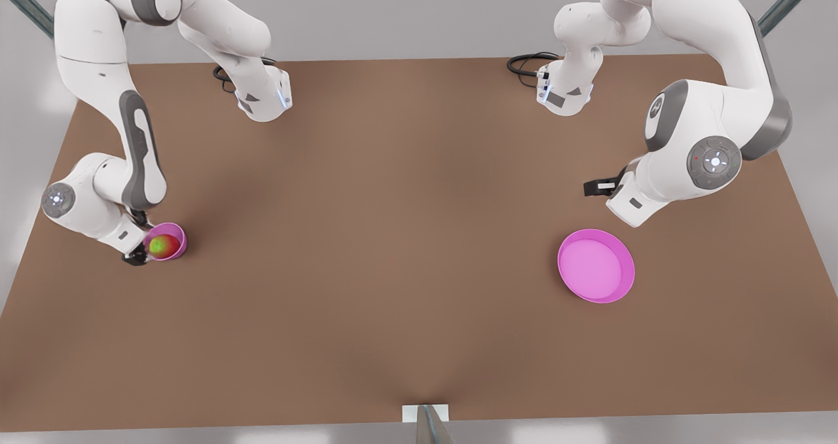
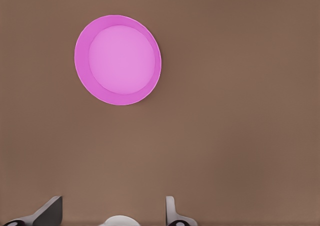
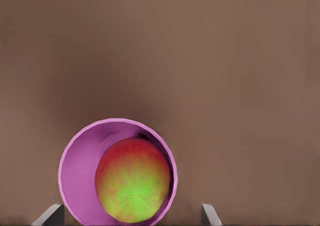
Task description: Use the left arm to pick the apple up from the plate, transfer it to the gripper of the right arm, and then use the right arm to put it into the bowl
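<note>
The small round red-and-green apple [image 3: 132, 180] is sitting inside the small deep magenta bowl [image 1: 177, 233], with the right gripper [image 3: 131, 217] spread around it. Lifting straight up would probably be clearing the rim cleanly. The left gripper [image 2: 112, 213] is waiting, fingers apart, near the wide shallow magenta plate [image 2: 82, 60].

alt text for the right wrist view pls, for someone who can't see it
A red apple with a yellow-green patch sits inside a small deep pink bowl on a brown table. The right gripper is open, its two fingertips standing on either side of the bowl, apart from the apple.
</note>
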